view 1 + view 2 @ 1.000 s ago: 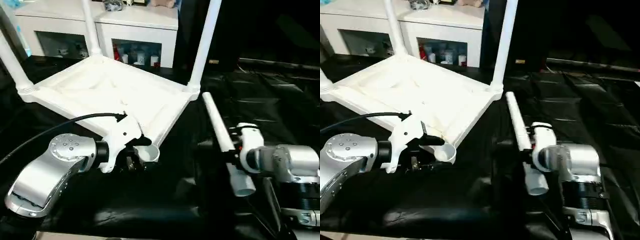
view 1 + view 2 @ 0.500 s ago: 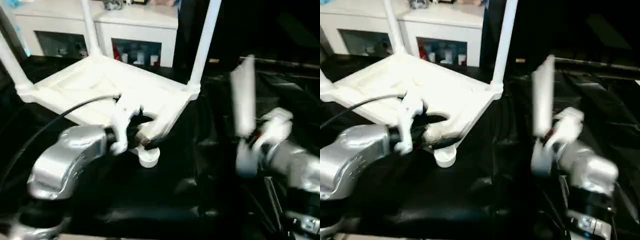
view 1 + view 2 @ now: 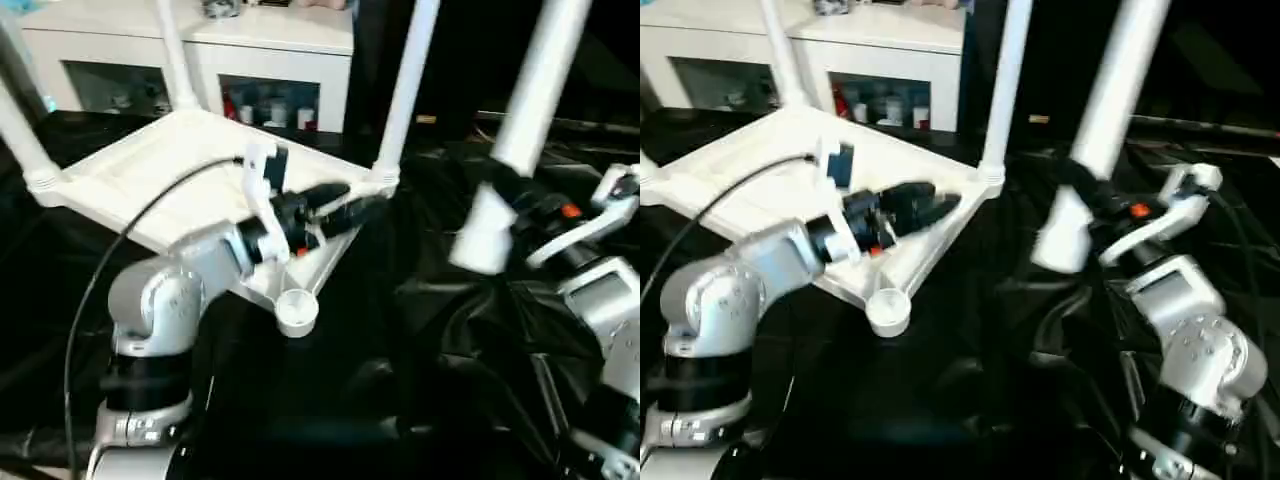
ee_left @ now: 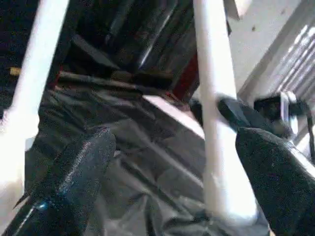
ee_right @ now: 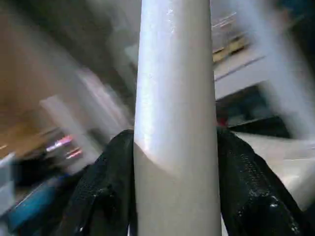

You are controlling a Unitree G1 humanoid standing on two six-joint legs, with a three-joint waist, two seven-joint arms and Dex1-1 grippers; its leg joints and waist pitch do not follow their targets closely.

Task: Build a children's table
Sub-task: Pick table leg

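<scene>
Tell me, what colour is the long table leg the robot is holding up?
White. The table leg in the right gripper shows best in the right wrist view.

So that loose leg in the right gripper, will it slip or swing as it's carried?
The loose leg looks smooth and glossy, so it may slide. The right gripper grips near its lower end, so the long top could swing. It looks stiff.

**Colours and patterns on my bench**

My tabletop: plain white, ribbed underside uppermost. Three fitted legs: white. The loose leg in my right gripper: white, glossy. My left gripper: black fingers with a fine grainy texture. My forearms: silver, with white wrist housings. Sheet under everything: glossy black, creased. Cabinet behind: white, dark glass fronts.
</scene>
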